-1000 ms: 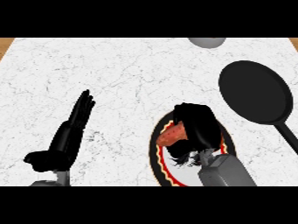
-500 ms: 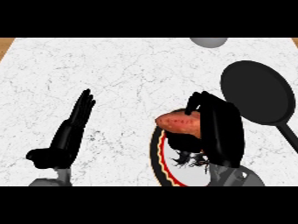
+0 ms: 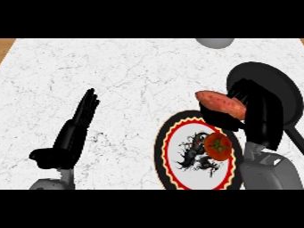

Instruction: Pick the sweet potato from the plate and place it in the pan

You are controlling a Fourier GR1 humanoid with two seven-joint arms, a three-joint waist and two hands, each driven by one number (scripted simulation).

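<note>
Between the curled fingers of the right hand [image 3: 256,111] sits the sweet potato [image 3: 221,103], lifted off the plate [image 3: 164,156]. Just past those fingers waits the pan [image 3: 279,89]. Next, the hand should carry it over and let go.

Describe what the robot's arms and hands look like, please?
Both hands are glossy black with slim, jointed fingers and a thumb: the left hand and the right hand. Each sits on a smooth, light grey forearm with a rounded shell. No cables, markings or sleeves show.
</note>
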